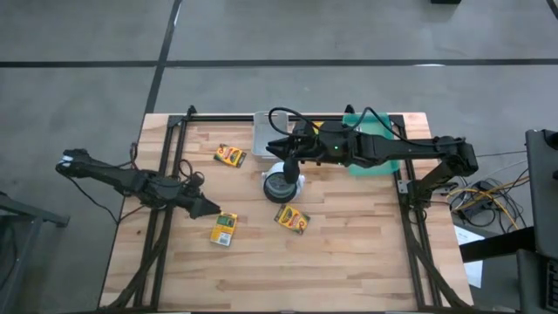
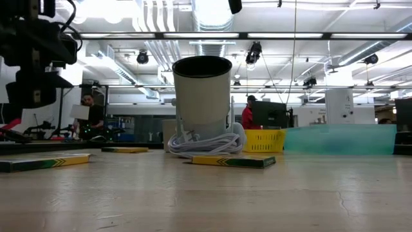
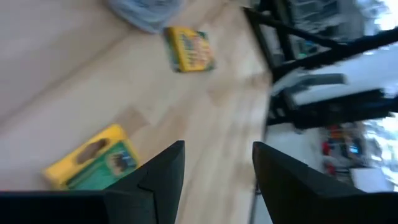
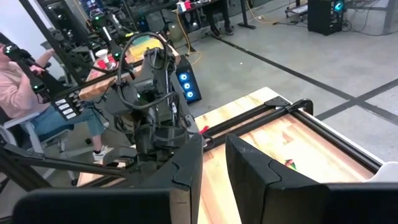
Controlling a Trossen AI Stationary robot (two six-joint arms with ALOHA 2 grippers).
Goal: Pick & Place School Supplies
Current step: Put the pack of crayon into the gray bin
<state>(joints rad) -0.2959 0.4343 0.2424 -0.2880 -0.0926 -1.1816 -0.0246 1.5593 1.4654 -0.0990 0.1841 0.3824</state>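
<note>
Three yellow-and-green crayon boxes lie flat on the wooden table: one near the left, one at the middle, one farther back. My left gripper hovers open just left of the near-left crayon box, with nothing between its fingers. My right gripper hangs raised over the table's far middle, above a white cup. Its fingers stand a narrow gap apart and hold nothing.
The white cup stands upright mid-table with a coil of white cord around its foot. A grey tray and a teal bin sit at the far edge, with a yellow basket there too. Black frame rails run along both sides.
</note>
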